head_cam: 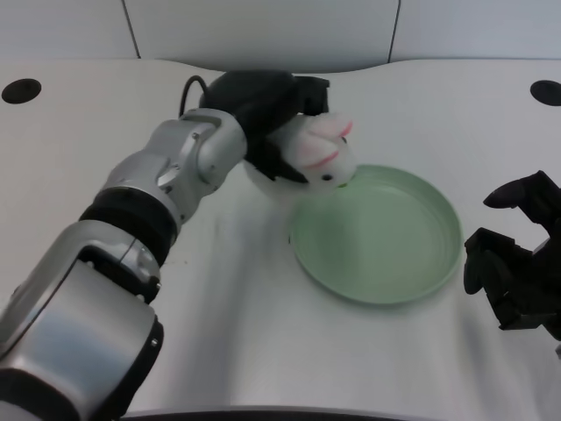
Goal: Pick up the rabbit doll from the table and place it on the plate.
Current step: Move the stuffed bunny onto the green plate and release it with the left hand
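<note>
My left hand (267, 110) reaches across the table and grips the white rabbit doll (321, 153), which has pink ears and a black eye. The doll hangs at the far left rim of the light green plate (399, 263), partly over its edge. Black fingers wrap the doll's back and left side, hiding part of it. Nothing lies inside the plate.
My right hand (517, 263) waits at the right edge of the white table, just right of the plate. Two dark round holes (21, 89) (545, 92) sit in the table's far corners. A black cable runs behind the left hand.
</note>
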`<state>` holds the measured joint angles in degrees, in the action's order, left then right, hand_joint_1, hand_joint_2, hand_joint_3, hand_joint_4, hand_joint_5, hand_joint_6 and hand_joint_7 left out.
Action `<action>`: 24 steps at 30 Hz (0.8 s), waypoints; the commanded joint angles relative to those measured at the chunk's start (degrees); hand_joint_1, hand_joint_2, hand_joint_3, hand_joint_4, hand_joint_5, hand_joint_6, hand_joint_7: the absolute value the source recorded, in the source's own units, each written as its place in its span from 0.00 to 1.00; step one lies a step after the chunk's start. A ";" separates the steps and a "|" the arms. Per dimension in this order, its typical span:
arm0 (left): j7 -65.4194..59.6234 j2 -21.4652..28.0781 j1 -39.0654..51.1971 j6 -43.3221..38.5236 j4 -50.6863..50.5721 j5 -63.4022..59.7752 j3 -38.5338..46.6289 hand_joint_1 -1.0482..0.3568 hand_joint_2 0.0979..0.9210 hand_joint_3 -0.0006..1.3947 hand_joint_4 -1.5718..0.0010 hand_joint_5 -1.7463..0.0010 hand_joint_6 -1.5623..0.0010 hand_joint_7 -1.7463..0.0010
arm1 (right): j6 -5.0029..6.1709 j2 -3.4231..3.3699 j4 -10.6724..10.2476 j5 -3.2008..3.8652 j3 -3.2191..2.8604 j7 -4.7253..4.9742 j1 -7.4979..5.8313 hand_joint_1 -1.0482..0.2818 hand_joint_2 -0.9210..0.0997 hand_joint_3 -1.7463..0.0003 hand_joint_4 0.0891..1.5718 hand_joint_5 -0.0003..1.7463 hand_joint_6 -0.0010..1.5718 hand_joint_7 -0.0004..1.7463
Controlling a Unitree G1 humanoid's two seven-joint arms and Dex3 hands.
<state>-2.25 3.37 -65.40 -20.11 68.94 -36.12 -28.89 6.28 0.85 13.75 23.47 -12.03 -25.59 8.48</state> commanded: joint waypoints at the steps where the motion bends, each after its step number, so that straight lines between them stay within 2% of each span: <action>1: -1.85 -1.48 -0.92 -0.42 0.88 -0.76 -0.74 0.59 0.33 0.86 0.36 0.00 0.50 0.00 | 0.82 -0.10 -1.23 -0.63 0.53 0.82 -1.14 0.81 0.93 0.00 0.71 0.91 0.53 0.90; 4: -1.69 -3.76 -0.77 -0.41 1.64 -0.57 -0.93 0.57 0.34 0.87 0.34 0.00 0.46 0.00 | 1.33 -0.78 -0.45 0.60 0.38 -0.09 -1.11 0.79 0.96 0.00 0.71 0.91 0.53 0.89; 6: -1.74 -5.44 -0.80 0.18 2.19 -0.66 -1.21 0.56 0.33 0.86 0.33 0.00 0.44 0.00 | 1.41 -0.79 -0.66 -0.07 0.72 0.32 -1.30 0.78 0.99 0.00 0.72 0.90 0.54 0.88; 8: -1.68 -6.54 -0.78 0.39 2.53 -0.59 -1.29 0.55 0.33 0.87 0.33 0.00 0.43 0.00 | 1.23 -0.87 -1.08 -0.21 0.95 0.66 -1.49 0.78 1.00 0.00 0.73 0.89 0.55 0.88; 10: -1.68 -6.78 -0.81 0.33 2.70 -0.53 -1.28 0.54 0.33 0.87 0.33 0.00 0.43 0.00 | 1.17 -0.88 -1.25 -0.07 1.08 0.79 -1.58 0.79 1.00 0.00 0.74 0.89 0.56 0.87; 12: -2.17 -8.40 -0.83 0.69 3.26 -1.17 -2.15 0.52 0.29 0.90 0.31 0.00 0.41 0.00 | 1.26 -0.99 -0.79 0.78 0.96 0.07 -1.44 0.79 1.00 0.00 0.74 0.89 0.56 0.87; 14: -2.46 -9.12 -0.87 0.85 3.58 -1.40 -2.59 0.51 0.27 0.92 0.30 0.00 0.40 0.00 | 1.30 -1.03 -0.57 1.17 0.91 -0.26 -1.37 0.78 1.00 0.00 0.74 0.88 0.56 0.87; 17: -2.56 -9.19 -0.95 0.84 3.76 -1.49 -2.57 0.51 0.26 0.93 0.30 0.00 0.40 0.00 | 1.30 -1.03 -0.56 1.19 0.89 -0.32 -1.37 0.78 1.00 0.00 0.74 0.88 0.56 0.87; 18: -1.68 -9.45 -0.50 0.54 3.94 -1.28 -2.52 0.49 0.26 0.90 0.32 0.00 0.44 0.00 | 1.38 -1.00 -0.71 1.05 0.90 -0.25 -1.46 0.78 1.00 0.00 0.74 0.88 0.56 0.87; 19: -1.02 -9.64 -0.16 0.30 4.07 -1.12 -2.48 0.44 0.32 0.79 0.37 0.00 0.52 0.00 | 1.44 -0.97 -0.82 0.94 0.92 -0.20 -1.52 0.78 1.00 0.00 0.74 0.88 0.56 0.87; 20: 0.85 -9.77 -0.04 0.00 4.30 -0.39 -1.99 0.42 0.36 0.72 0.39 0.00 0.56 0.00 | 1.24 -0.93 -1.25 0.97 0.92 -0.09 -1.67 0.78 1.00 0.00 0.74 0.88 0.56 0.87; 21: 2.16 -9.74 0.11 -0.68 4.48 0.29 -1.52 0.33 0.56 0.45 0.57 0.06 0.69 0.15 | 1.05 -0.84 -1.55 1.05 0.91 -0.09 -1.75 0.78 0.99 0.00 0.73 0.88 0.56 0.87; 22: 2.93 -9.65 0.16 -1.18 4.59 0.73 -1.17 0.29 0.70 0.27 0.65 0.12 0.74 0.25 | 0.89 -0.78 -1.74 1.14 0.90 -0.11 -1.80 0.77 0.98 0.00 0.73 0.88 0.56 0.87; 24: 3.49 -9.53 0.21 -1.71 4.66 1.14 -0.92 0.25 0.84 0.09 0.73 0.20 0.78 0.35 | 0.78 -0.72 -1.86 1.21 0.90 -0.15 -1.83 0.77 0.98 0.00 0.73 0.88 0.56 0.87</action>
<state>0.36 -6.58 -65.73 -21.20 73.16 -35.45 -30.25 7.18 -0.34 12.75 23.85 -10.65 -25.78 7.13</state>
